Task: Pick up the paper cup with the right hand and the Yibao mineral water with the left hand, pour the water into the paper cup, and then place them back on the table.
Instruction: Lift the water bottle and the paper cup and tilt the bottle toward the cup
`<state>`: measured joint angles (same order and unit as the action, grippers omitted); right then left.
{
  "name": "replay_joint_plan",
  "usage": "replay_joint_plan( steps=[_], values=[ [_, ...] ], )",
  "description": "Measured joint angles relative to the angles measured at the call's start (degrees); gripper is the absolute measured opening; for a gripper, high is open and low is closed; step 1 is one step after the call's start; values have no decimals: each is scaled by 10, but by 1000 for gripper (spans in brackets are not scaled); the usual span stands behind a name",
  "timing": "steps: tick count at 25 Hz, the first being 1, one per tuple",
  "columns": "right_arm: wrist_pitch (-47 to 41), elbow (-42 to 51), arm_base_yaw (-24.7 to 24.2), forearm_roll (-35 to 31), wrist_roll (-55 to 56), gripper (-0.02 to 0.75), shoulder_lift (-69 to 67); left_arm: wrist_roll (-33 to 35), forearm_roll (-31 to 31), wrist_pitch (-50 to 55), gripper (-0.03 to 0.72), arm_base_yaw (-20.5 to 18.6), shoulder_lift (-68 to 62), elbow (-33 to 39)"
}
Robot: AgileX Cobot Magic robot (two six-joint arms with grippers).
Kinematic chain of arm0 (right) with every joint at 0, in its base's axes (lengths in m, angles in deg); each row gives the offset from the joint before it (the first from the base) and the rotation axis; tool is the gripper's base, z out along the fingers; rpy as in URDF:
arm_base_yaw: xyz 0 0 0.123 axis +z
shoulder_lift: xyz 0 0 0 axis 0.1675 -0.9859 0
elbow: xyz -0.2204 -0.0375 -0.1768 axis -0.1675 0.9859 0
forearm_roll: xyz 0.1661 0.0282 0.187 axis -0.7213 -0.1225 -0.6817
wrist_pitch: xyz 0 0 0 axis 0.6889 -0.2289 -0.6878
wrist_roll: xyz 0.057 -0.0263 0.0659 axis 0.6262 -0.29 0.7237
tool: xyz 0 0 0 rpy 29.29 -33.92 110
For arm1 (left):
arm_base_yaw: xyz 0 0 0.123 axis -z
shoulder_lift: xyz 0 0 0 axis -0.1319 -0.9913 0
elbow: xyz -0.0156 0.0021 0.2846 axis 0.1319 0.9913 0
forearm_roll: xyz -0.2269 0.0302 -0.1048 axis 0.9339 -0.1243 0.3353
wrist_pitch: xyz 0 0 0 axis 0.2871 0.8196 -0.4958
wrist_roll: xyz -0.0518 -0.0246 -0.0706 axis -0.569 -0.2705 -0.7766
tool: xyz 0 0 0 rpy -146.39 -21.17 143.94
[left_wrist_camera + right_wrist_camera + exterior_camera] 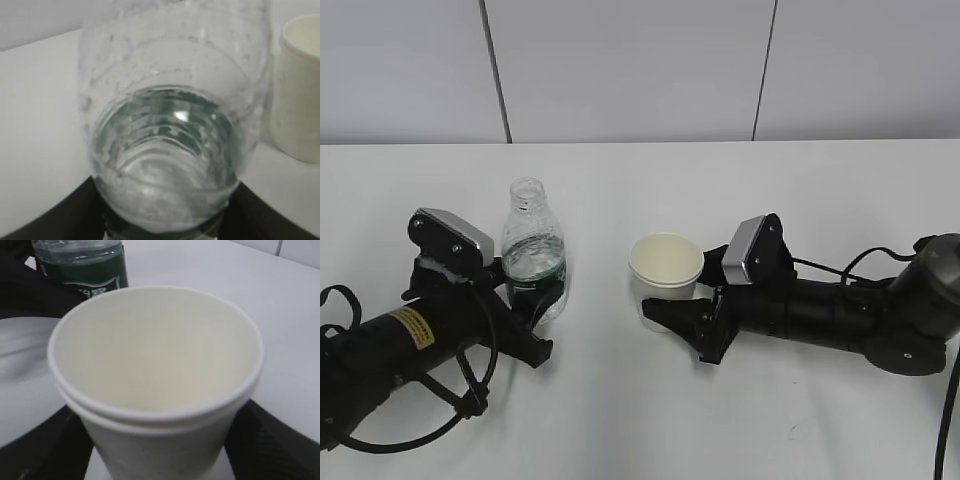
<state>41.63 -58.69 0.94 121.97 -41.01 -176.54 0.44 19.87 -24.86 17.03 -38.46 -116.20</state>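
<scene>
Both arms lie low on the table (650, 430): left hand (525, 318) brackets the Yibao mineral water (533, 255), right hand (682, 322) brackets the paper cup (665, 272) (grip firmness: cannot tell). Grasping stage, I'd say; next, lift both upright.

Paper cup (155, 385) upright between dark fingers (272, 445), green-labelled bottle (82, 262) behind

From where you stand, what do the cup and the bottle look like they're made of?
The paper cup: matte white paper, judging by its rolled rim and dull cream inside. The Yibao mineral water: clear, glossy ribbed plastic with a dark green label, probably film.
</scene>
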Motion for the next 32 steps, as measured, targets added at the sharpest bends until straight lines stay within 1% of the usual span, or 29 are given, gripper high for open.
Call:
replay_joint_plan(
  steps=[3,8,12,19,22,29,32],
  values=[
    [0,0,0,25,12,543,4,37,5,15,377,0,12,0],
    [-1,0,0,81,25,543,20,121,30,15,377,0,38,0],
    [-1,-8,10,99,42,543,21,182,38,17,377,0,51,-1],
    [-1,-21,46,108,62,543,21,301,38,18,377,0,52,-19],
    [-1,-27,55,113,77,543,21,333,38,18,374,0,52,-27],
    [-1,-31,56,124,83,543,23,454,67,18,373,0,52,-30],
    [-1,-31,56,112,83,543,23,491,76,18,372,0,52,-30]
  ],
)
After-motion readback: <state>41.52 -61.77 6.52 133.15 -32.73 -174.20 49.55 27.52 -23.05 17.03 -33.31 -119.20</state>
